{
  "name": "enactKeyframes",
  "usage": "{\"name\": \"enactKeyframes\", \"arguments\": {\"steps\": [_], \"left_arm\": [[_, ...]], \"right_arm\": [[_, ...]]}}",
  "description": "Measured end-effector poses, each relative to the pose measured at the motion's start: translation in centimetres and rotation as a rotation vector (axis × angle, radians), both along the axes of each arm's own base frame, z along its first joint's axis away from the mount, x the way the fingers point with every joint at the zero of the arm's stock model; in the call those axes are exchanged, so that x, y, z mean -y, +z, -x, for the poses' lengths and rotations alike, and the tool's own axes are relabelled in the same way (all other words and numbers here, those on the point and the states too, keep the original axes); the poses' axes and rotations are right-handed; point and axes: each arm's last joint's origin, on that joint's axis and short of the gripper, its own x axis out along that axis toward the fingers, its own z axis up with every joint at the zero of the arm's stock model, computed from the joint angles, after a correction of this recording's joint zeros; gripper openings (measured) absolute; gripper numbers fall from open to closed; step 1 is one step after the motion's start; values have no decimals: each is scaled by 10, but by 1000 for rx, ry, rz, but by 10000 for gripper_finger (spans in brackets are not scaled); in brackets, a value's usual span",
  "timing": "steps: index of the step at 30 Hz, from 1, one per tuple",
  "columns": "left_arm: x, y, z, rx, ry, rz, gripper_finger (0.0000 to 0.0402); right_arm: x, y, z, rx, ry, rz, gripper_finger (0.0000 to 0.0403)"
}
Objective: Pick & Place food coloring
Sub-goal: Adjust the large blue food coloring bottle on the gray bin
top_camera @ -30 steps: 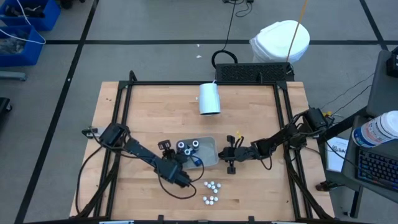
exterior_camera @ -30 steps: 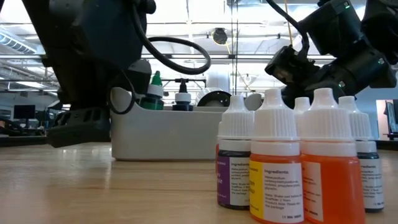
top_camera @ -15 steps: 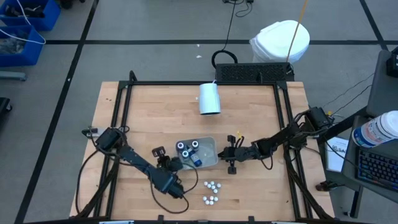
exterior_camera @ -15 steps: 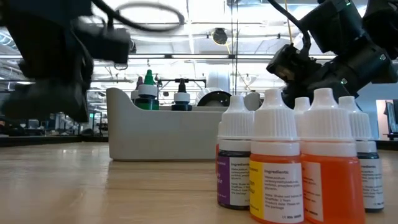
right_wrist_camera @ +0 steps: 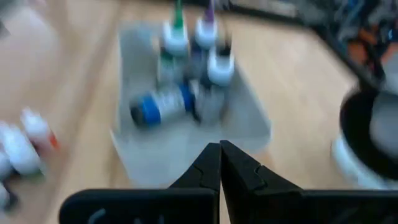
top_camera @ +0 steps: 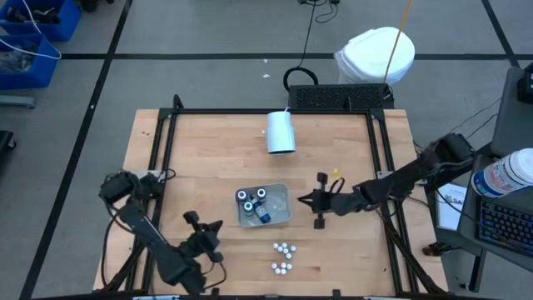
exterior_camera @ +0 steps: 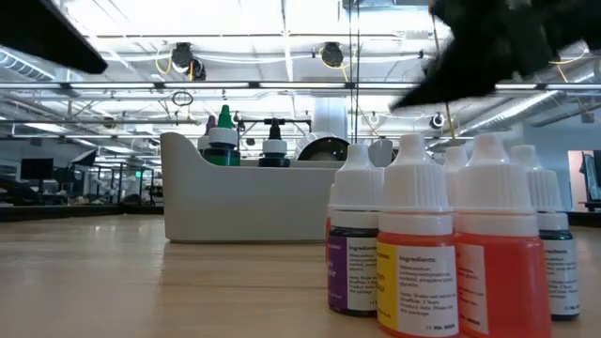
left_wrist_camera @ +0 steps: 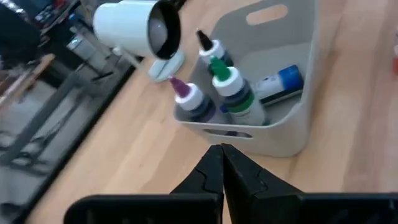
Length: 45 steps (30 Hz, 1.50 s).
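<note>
Four bottles (top_camera: 255,202) lodged in grey bin (top_camera: 281,218), three upright and one blue-labelled on its side; white-capped food coloring (top_camera: 283,257) unplaced on table beside bin; left gripper (top_camera: 214,227) and right gripper (top_camera: 305,199) both closed, empty.

In the low view a dark blurred shape (exterior_camera: 498,42) crosses the top right corner, too smeared to name. The gray bin's (exterior_camera: 249,202) wall hides all but the tops of the bottles (exterior_camera: 225,141) inside. The right wrist view smears the bin's contents (right_wrist_camera: 180,74); the small bottles (right_wrist_camera: 22,146) there are cut by the edge.
</note>
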Motion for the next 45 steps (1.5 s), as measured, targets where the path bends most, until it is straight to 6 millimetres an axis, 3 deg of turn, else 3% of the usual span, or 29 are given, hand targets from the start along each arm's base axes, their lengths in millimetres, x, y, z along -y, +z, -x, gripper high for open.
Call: {"name": "enactKeyframes", "arguments": {"steps": [4,8,13,19,25,35,40,45], "left_arm": [[-11,-17,7,68,-12,30,8],[-32,-36,8,50,31,5,6],[-60,-53,10,20,108,-47,11],[-85,-68,15,46,222,-43,13],[-93,-75,20,5,260,-35,10],[-95,-74,20,-121,205,-109,34],[-96,-74,20,-136,200,-118,35],[-96,-74,21,-149,198,-125,35]], "right_arm": [[-6,25,-23,33,107,-1,0],[-13,30,-52,28,188,2,0],[-15,17,-90,-5,255,13,0],[-1,-5,-121,-74,176,-8,0],[13,-19,-131,-225,127,-66,37],[3,20,-138,-433,67,-229,189],[1,40,-144,-416,-39,-365,209],[2,35,-150,-361,-184,-489,210]]}}
